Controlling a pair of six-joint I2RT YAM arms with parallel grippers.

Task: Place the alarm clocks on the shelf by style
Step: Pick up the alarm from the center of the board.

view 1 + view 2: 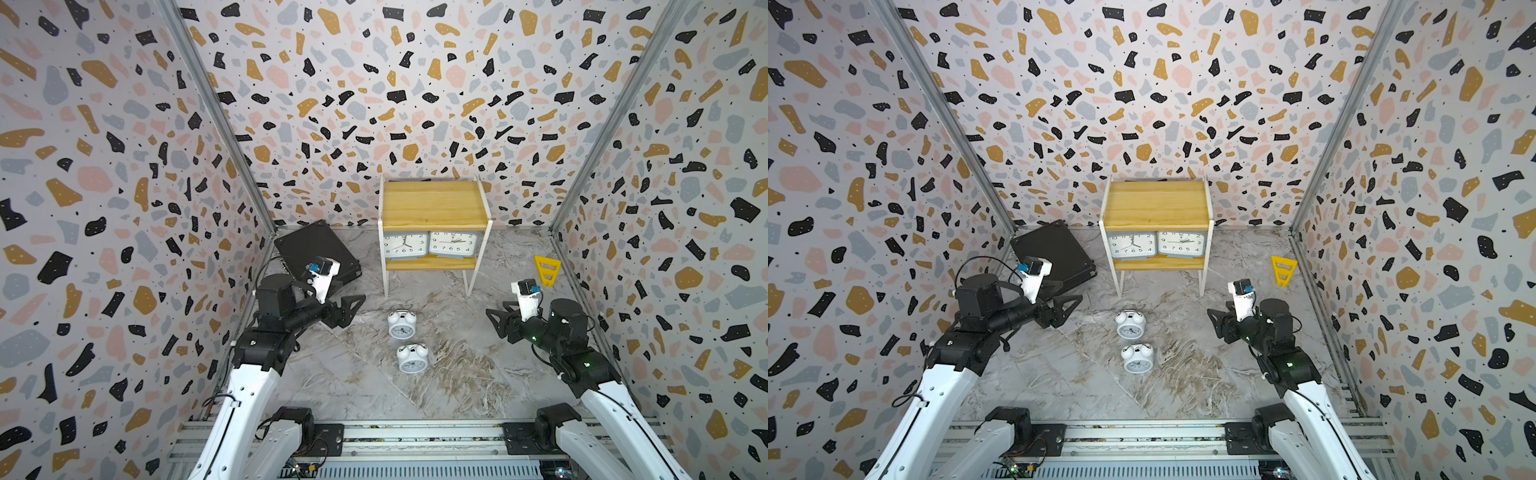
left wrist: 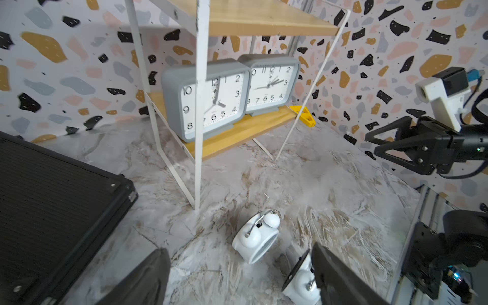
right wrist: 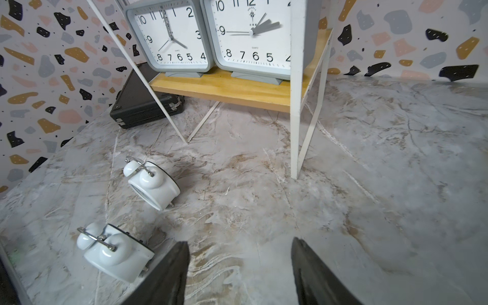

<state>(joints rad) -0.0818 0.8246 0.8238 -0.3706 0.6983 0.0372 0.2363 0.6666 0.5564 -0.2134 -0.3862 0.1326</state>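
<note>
Sorting so far: I see the left grey clock point(image 1: 405, 245) and the right grey clock point(image 1: 453, 244) upright, side by side on the lower board point(image 1: 430, 263) of the shelf point(image 1: 434, 227). Its top board point(image 1: 434, 203) is bare.
Not yet placed: the far white clock point(image 1: 402, 325) and the near white clock point(image 1: 412, 359) sit on the table point(image 1: 457, 374). Both are on the near side of the shelf, one behind the other and apart.
Left gripper point(image 1: 356, 311): the fingers are spread wide and hold nothing. It hangs just left of the far white clock.
Right gripper point(image 1: 493, 323): the fingers are apart and empty. It hangs off to the right, farther from both white clocks.
Nearer arm: I judge the left. In its wrist view the far white clock point(image 2: 257, 237) lies ahead between the fingers point(image 2: 148, 277), and the near white clock point(image 2: 298, 282) is half hidden behind one of them.
Which way it points: the face looks toward the near edge with the bells on top. It seems to stand on its feet, though I cannot rule out a backward lean.
Long axis: the body is a short drum whose axis runs near to far. Its widest span, across the two bells, runs left to right.
Next move: I would send the left arm rightward onto the far white clock, then lift it to the top board.
</note>
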